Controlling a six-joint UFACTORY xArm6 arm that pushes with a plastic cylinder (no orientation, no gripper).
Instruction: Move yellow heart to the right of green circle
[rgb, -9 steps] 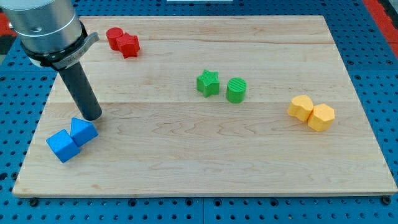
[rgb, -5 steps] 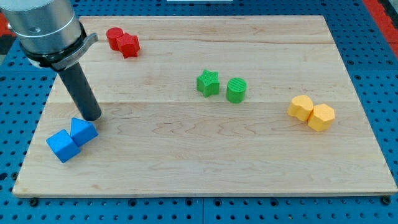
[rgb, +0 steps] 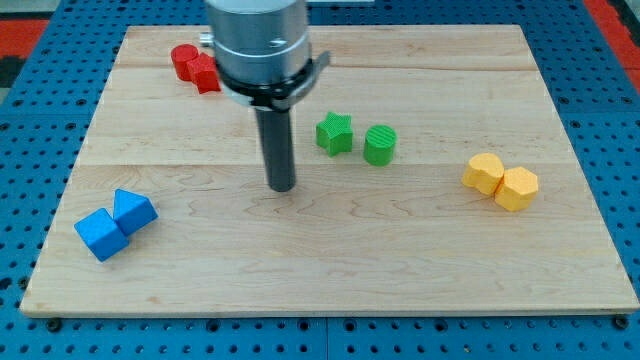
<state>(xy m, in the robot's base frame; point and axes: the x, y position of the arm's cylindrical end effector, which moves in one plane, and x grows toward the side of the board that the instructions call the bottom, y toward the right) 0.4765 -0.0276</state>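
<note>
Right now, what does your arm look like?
A shiny silver metal cylinder sits at the top, with a dark band and a small metal tab beneath it. Below hangs a straight dark rod, round and plain, ending at my tip. No cables or markings show.

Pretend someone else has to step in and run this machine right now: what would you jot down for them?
My tip rests on bare wood, touching nothing, left of and slightly below the green star.
The green circle sits just right of that star, near the board's middle.
The yellow heart lies far toward the view's right, against the yellow hexagon.
Done: nothing; the heart is untouched.
Left: bring my tip round to the heart's right side and push it leftward until it sits just right of the circle.
</note>
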